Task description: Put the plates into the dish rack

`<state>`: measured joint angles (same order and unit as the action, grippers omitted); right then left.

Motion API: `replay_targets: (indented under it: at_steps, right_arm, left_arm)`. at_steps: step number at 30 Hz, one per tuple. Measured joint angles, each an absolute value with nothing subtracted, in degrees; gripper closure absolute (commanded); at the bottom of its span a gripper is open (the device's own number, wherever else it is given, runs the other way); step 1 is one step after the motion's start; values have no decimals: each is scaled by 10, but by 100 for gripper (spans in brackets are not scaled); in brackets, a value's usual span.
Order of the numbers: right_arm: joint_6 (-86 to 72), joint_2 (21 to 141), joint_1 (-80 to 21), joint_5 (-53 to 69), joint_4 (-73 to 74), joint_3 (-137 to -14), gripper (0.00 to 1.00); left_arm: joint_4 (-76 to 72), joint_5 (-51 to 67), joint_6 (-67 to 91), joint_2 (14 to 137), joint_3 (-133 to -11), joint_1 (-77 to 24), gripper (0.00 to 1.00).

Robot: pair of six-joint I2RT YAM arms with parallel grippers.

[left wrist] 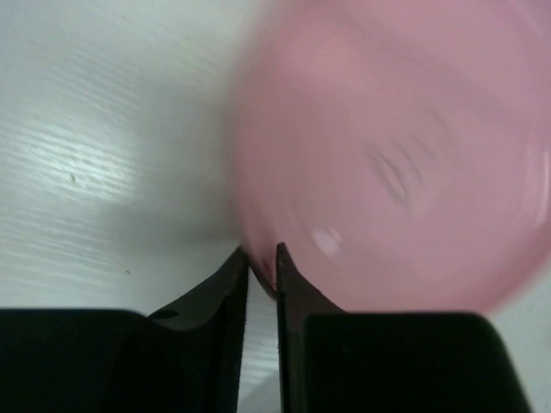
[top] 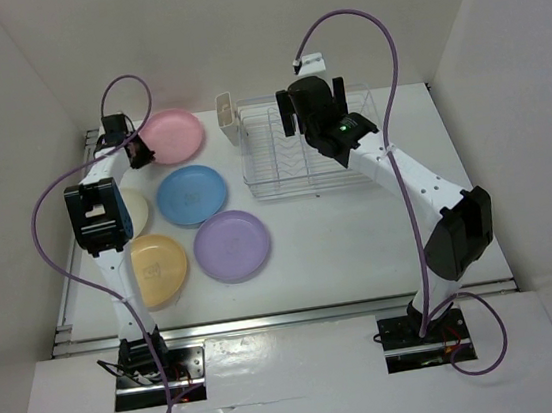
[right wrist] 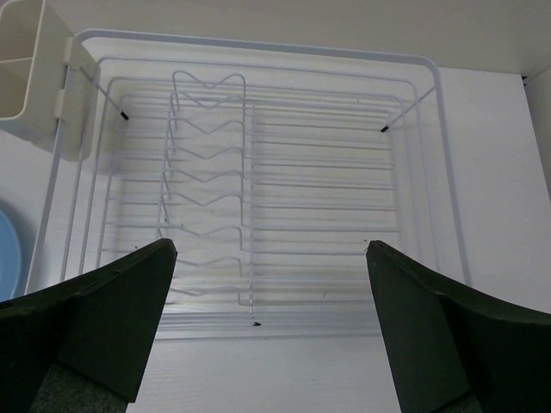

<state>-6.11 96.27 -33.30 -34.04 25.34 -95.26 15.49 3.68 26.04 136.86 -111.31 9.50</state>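
The pink plate [top: 175, 135] lies at the back left, and my left gripper [top: 136, 149] is at its left rim. In the left wrist view the pink plate [left wrist: 396, 146] is blurred, and my left gripper [left wrist: 263, 258] is shut on its near rim. The blue plate [top: 191, 195], the purple plate [top: 232, 245] and the orange-yellow plate [top: 159, 269] lie flat on the table. The cream-white plate [top: 138, 211] is partly hidden under my left arm. The dish rack [top: 310, 157] stands empty at the back centre. My right gripper [top: 313, 113] hovers over it, open and empty. The right wrist view shows the rack [right wrist: 258, 172] between the spread fingers of my right gripper [right wrist: 271, 258].
A cream cutlery cup [top: 228, 119] hangs on the rack's left end and also shows in the right wrist view [right wrist: 30, 69]. White walls close in the table on the left, back and right. A blue plate edge [right wrist: 7, 258] shows left of the rack.
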Motion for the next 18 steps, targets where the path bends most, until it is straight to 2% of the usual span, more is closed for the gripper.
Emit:
replay_targets:
  at_steps: [1,2,13,17,18]
  right_arm:
    - [-61,963,-333,-341,253,-953,0]
    - [-61,963,-333,-342,253,-953,0]
    - [-52,963,-334,-348,253,-953,0]
    - [-50,963,-334,-348,253,-953,0]
    - [-50,963,-335,-348,253,-953,0]
  left_arm:
    - [153,36,271,1369,-1112,95,96]
    - [147,34,275,1369,-1111,95,100]
    - [145,48,291,1370,-1101,97,100]
    - [142,47,291,1370,-1098,97,89]
    - [142,45,292,1370,-1098,97,95]
